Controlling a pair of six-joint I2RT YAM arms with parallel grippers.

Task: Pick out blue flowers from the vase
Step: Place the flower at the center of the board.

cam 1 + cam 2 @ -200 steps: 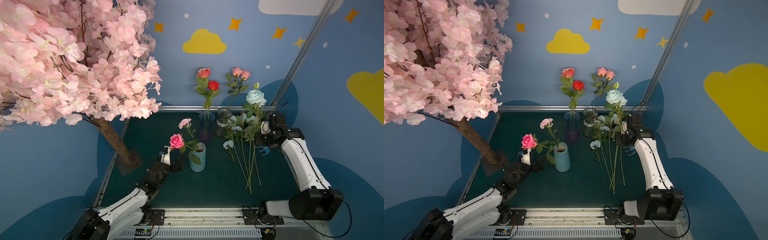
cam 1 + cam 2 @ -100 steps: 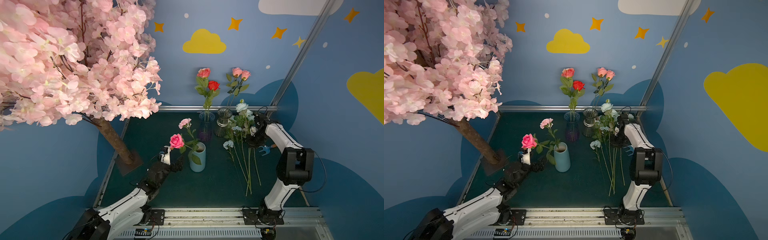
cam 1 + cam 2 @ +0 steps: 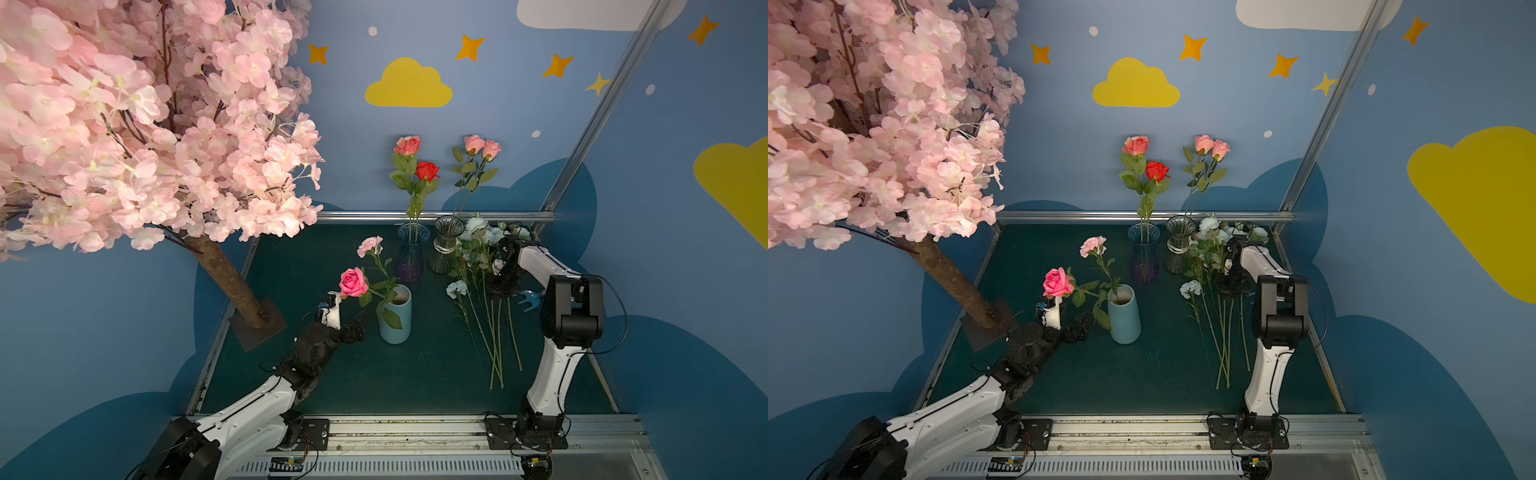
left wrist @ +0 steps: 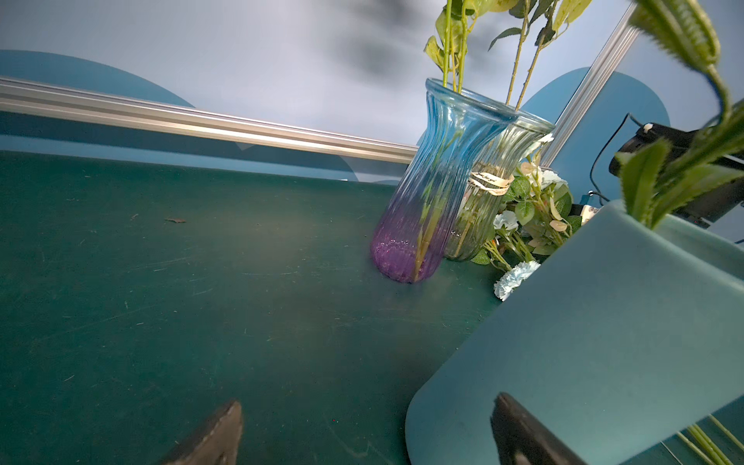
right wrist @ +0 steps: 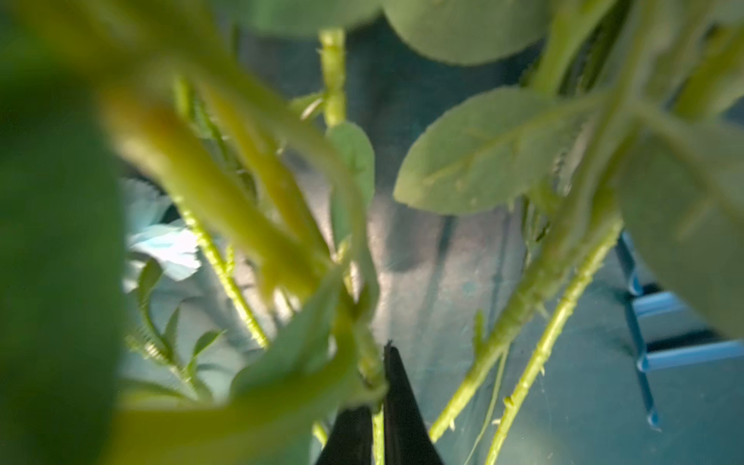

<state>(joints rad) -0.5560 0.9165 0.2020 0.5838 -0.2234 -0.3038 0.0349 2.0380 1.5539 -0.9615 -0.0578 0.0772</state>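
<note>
Blue flowers (image 3: 456, 288) lie bunched on the desk (image 3: 332, 257), my right claw (image 3: 500, 290) clamped on one stem, left claw (image 3: 355, 328) gaping empty, so I reckon only release remains.

Blue flowers (image 3: 478, 266) lie near the worktop's (image 3: 332, 374) right edge, stalks toward its front. The right gripper (image 3: 500, 290) sits among them, by the grey vase (image 3: 446, 245); the left gripper (image 3: 356, 328) is beside the teal vase (image 3: 395, 318)

The blue flowers (image 5: 483, 161) are seen blurred in the right wrist view; the right gripper (image 5: 378, 420) and the teal vase (image 4: 583, 342) are cut off by picture edges.
</note>
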